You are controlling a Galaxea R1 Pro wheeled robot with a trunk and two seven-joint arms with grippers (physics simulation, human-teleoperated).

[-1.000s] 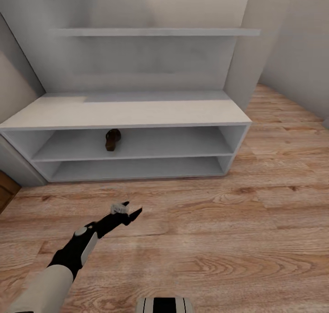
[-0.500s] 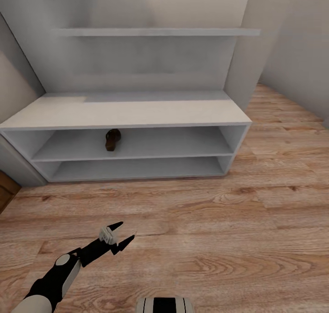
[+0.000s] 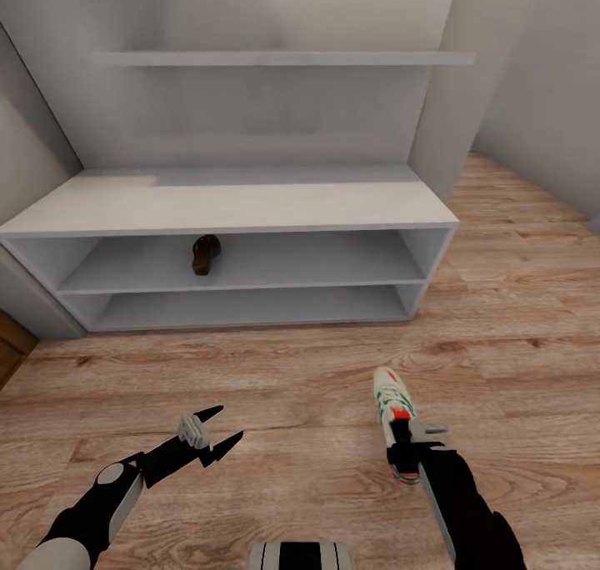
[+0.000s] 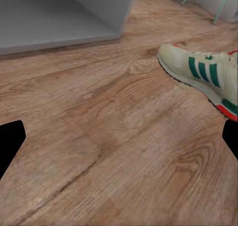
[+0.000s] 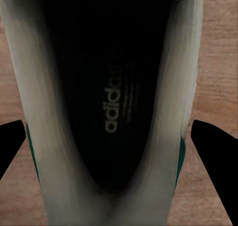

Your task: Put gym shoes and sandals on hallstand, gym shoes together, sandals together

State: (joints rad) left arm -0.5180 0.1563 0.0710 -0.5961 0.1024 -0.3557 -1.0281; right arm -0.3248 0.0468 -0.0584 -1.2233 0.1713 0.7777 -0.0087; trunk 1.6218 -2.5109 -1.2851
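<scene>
while the right gripper (image 3: 406,445) has its fingers clamped on the heel end of a gym shoe (image 3: 394,412), that shoe points toe-first toward the hallstand (image 3: 250,207), low over the corridor floor (image 3: 333,387); contact with the planks cannot be told. one dark sandal (image 3: 205,253) sits on the hallstand's upper open shelf. the left gripper (image 3: 212,431) hangs above bare floor, fingers spread apart and holding nothing.

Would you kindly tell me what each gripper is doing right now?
Left gripper: jaws open, holding nothing.
Right gripper: at the gym shoe heel; holding the shoe.
</scene>
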